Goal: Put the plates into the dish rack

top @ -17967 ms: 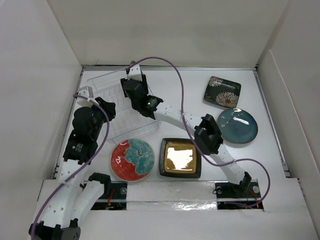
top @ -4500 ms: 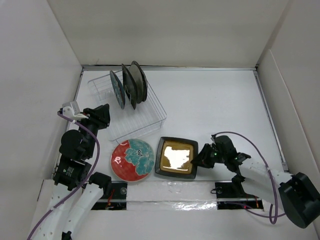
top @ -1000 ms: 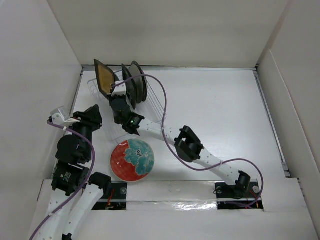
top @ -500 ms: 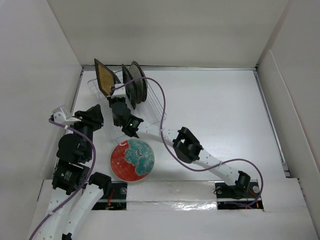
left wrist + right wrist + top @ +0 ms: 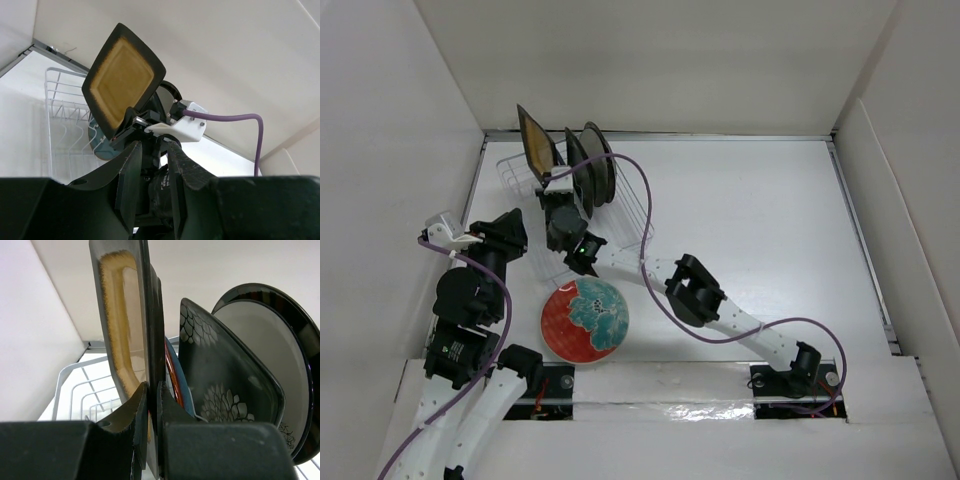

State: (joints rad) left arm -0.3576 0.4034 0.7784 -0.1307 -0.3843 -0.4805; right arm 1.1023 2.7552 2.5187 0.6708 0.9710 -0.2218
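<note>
A square black plate with a gold centre [image 5: 537, 143] is clamped at its lower edge between the closed fingers of the right gripper [image 5: 151, 390] and is held upright over the far-left end of the clear, ribbed dish rack [image 5: 632, 205], which is set at the far-left corner of the white table [image 5: 750, 220]. Whether the plate's edge is seated in the rack cannot be told. Just beside it, a teal round plate [image 5: 177, 375], a square dark floral plate [image 5: 220, 380] and a round dark-rimmed cream plate [image 5: 272, 340] are stood on edge in the rack. A red round plate with teal flowers [image 5: 585, 318] is laid flat near the table's near edge, in front of the rack. The left gripper [image 5: 152, 150] is held by the left edge, jaws partly apart, with nothing gripped.
</note>
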